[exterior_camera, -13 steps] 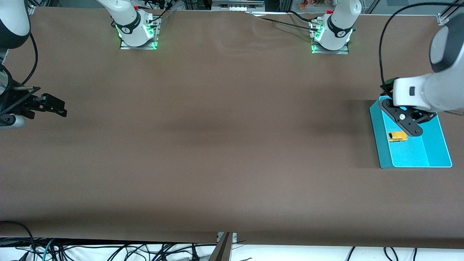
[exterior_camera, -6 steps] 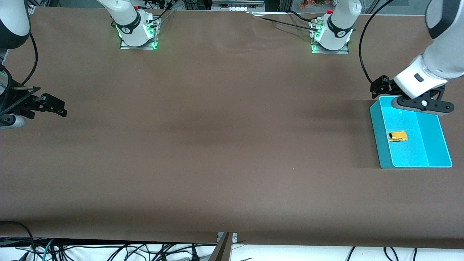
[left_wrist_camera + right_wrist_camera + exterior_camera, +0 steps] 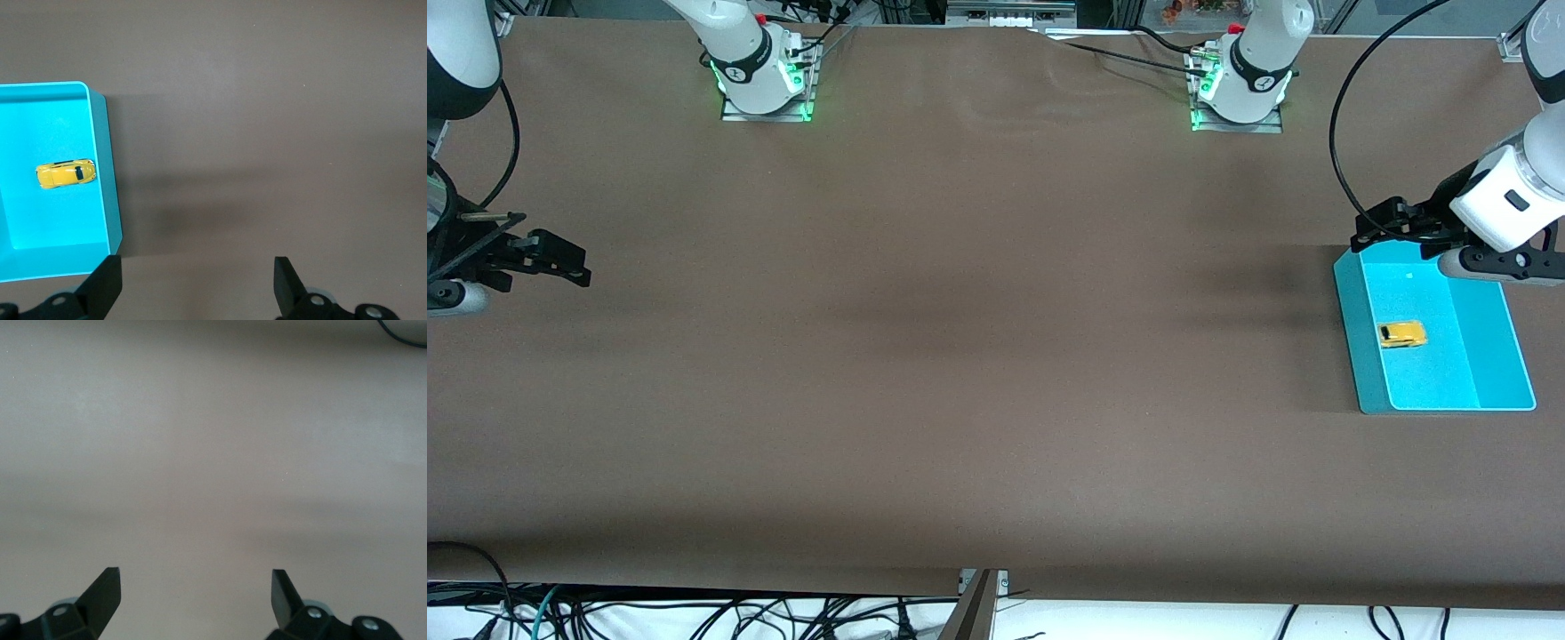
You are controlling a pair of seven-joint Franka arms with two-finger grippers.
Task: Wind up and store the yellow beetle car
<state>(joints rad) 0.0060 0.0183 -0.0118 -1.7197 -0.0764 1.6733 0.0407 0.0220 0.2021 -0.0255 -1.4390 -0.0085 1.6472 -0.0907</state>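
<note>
The yellow beetle car (image 3: 1402,334) lies on its wheels inside a teal bin (image 3: 1352,356) at the left arm's end of the table. It also shows in the left wrist view (image 3: 65,175), close to the bin's wall (image 3: 105,200). My left gripper (image 3: 1498,264) is open and empty, up in the air. In its own view it (image 3: 197,267) hangs over bare table just off the bin's corner. My right gripper (image 3: 574,262) is open and empty at the right arm's end of the table, where it waits; its own view (image 3: 195,577) shows only table.
A brown cloth covers the table (image 3: 978,356). The two arm bases (image 3: 765,84) (image 3: 1238,93) stand along the edge farthest from the front camera. A black cable (image 3: 1343,160) loops from the left arm.
My left gripper has turned in place above the bin's edge nearer the arm bases. The car and the right arm have not moved.
</note>
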